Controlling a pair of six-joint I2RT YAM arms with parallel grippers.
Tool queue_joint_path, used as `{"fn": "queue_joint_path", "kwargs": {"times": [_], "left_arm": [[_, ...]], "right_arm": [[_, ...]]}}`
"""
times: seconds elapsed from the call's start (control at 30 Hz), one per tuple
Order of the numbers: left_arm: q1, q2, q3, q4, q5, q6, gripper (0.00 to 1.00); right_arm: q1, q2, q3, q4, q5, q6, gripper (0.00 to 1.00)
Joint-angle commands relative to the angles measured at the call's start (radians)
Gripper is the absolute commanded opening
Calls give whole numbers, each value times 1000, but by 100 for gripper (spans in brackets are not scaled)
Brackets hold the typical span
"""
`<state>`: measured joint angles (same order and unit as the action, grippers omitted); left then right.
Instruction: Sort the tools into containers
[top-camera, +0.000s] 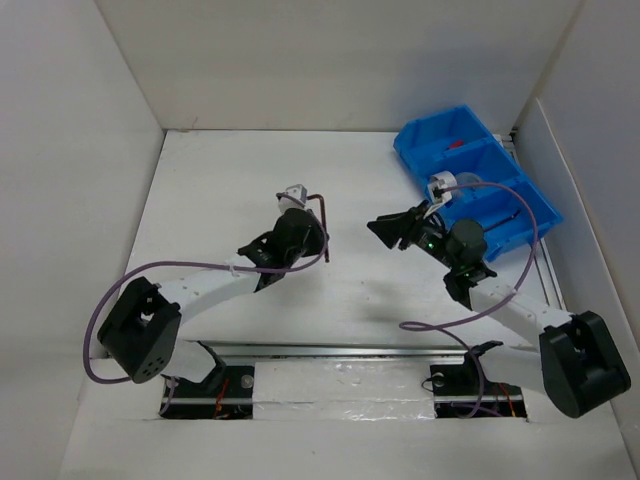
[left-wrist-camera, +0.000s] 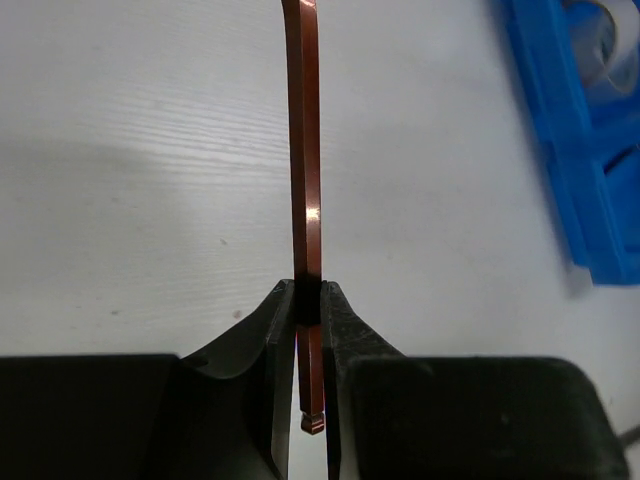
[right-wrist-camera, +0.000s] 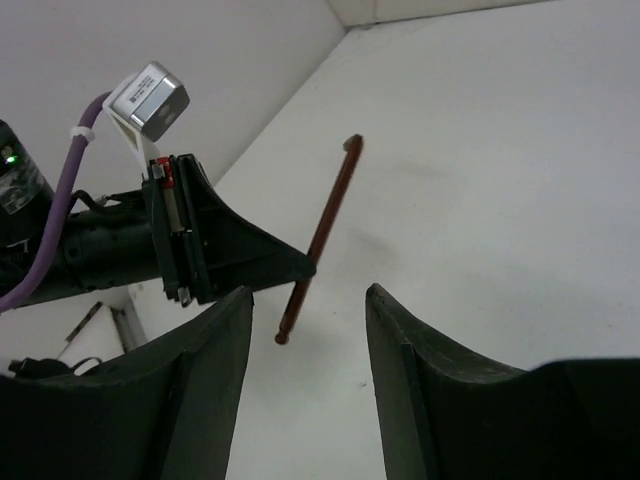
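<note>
My left gripper (top-camera: 320, 240) is shut on a thin dark reddish L-shaped hex key (top-camera: 324, 225) and holds it above the white table, bent end pointing away. In the left wrist view the key (left-wrist-camera: 308, 180) runs straight up from between the closed fingers (left-wrist-camera: 340, 320), its short tail sticking out behind them. My right gripper (top-camera: 386, 235) is open and empty, facing the key from the right; in the right wrist view the key (right-wrist-camera: 325, 225) and the left gripper (right-wrist-camera: 225, 255) lie just beyond its spread fingers (right-wrist-camera: 405, 330). The blue three-compartment bin (top-camera: 500, 205) stands at the far right.
A red-handled tool (top-camera: 455, 146) lies in the bin's far compartment. A silver tape roll (left-wrist-camera: 603, 40) shows in the bin in the left wrist view. White walls enclose the table on the left, back and right. Purple cables loop along both arms.
</note>
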<state>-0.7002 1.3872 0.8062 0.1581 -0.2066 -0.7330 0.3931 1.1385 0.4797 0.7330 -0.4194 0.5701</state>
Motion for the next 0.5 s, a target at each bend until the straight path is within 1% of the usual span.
{"fn": "queue_joint_path", "kwargs": {"times": [0.0,0.07,0.27,0.47], "left_arm": [[-94,-47,27,127,15,127,0],[-156,-51,37,124,-17,132,0],[-255,-56,88,106,-45,135,0],[-357,-24,169,34,-178,153,0]], "right_arm": [[-2,59,42,207,-131,63,55],[-2,89,43,250,-137,76,57],[-2,197,57,327,-139,115,59],[18,257,57,342,-108,134,59]]}}
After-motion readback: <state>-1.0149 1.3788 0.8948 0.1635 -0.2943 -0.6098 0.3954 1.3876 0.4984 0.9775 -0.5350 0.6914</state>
